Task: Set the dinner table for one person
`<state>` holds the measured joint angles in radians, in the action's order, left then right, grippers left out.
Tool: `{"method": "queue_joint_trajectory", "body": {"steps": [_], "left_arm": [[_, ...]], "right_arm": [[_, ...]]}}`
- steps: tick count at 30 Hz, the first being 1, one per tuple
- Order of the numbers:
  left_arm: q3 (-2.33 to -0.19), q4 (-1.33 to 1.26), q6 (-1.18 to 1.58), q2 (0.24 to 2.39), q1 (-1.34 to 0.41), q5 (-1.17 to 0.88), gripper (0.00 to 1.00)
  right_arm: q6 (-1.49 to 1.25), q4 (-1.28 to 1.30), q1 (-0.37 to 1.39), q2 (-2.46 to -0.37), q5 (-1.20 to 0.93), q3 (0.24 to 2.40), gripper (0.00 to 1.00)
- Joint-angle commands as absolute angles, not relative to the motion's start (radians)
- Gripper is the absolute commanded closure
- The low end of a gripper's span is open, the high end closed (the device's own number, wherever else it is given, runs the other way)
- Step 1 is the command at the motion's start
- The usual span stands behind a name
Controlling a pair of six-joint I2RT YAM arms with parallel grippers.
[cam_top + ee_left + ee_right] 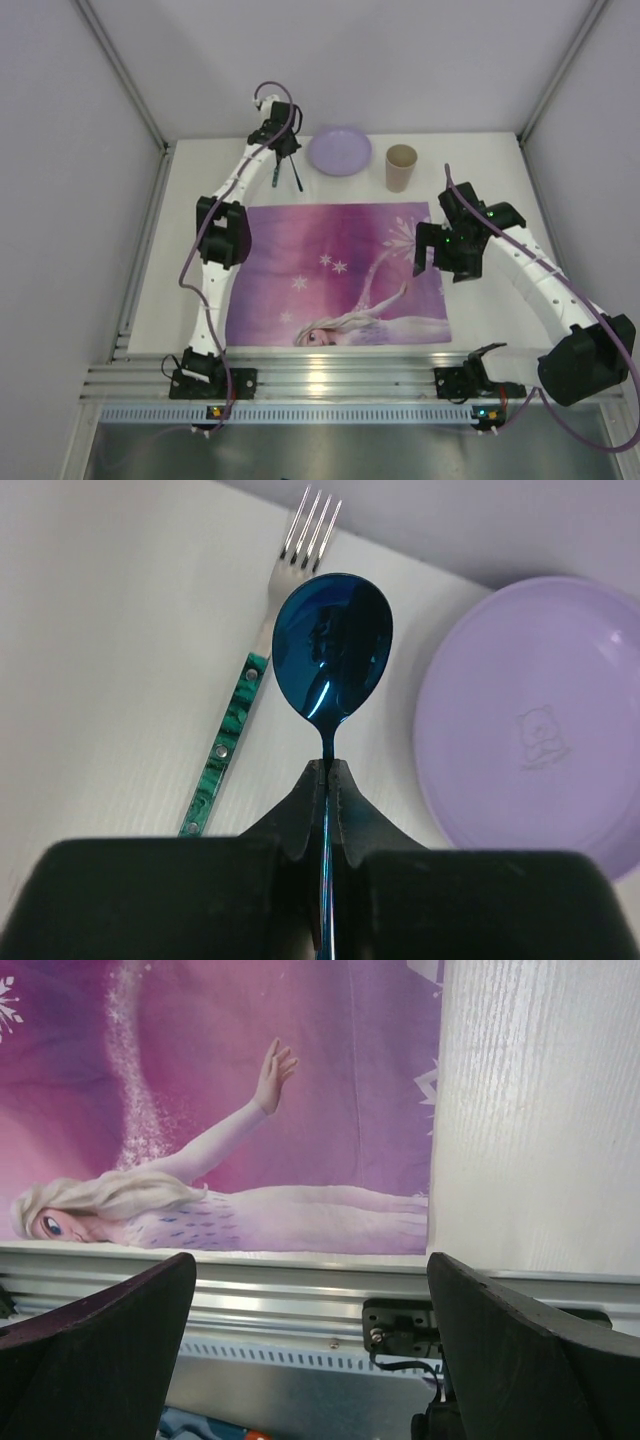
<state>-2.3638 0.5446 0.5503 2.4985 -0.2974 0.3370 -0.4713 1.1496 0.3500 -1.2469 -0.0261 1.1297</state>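
Spoon (332, 645), glossy blue oval bowl

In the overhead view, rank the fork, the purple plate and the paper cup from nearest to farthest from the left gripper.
1. The fork, just left of the left gripper, which holds the spoon.
2. The purple plate, to its right by the far edge.
3. The paper cup, farther right, past the plate.

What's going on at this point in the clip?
The left gripper is shut on a blue spoon at the far side of the dinner table, with a green-handled fork and a lilac plate lying beside it. The right gripper hangs open over the right edge of the placemat, holding nothing. The plate and a tan cup sit beyond the placemat.
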Motion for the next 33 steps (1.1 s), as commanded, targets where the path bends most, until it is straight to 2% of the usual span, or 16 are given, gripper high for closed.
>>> {"method": "queue_joint_trajectory", "body": {"steps": [1,6,11,16,24,31,33], "left_arm": [[-2.410,0.449,0.514,2.326,-0.296,0.345,1.00],[-2.343,0.445,0.468,2.195,-0.295,0.361,1.00],[-2.203,0.534,0.520,2.058,-0.310,0.255,1.00],[-1.897,0.566,0.584,1.863,-0.403,0.212,1.00],[-1.652,0.655,0.761,1.655,-0.624,0.279,1.00],[-1.611,0.689,0.887,1.598,-0.765,0.330,1.00],[-1.634,0.710,0.896,1.605,-0.799,0.337,1.00]], "right_arm": [[-0.459,1.104,0.336,-1.236,-0.051,1.150,0.00],[-0.457,1.052,0.337,-1.227,-0.109,1.166,0.00],[-0.456,0.942,0.337,-1.209,-0.251,1.196,0.00],[-0.488,0.790,0.341,-1.230,-0.374,1.261,0.00],[-0.515,0.646,0.377,-1.288,-0.491,1.308,0.00],[-0.526,0.600,0.436,-1.310,-0.442,1.269,0.01],[-0.538,0.571,0.457,-1.305,-0.436,1.236,0.07]]}}
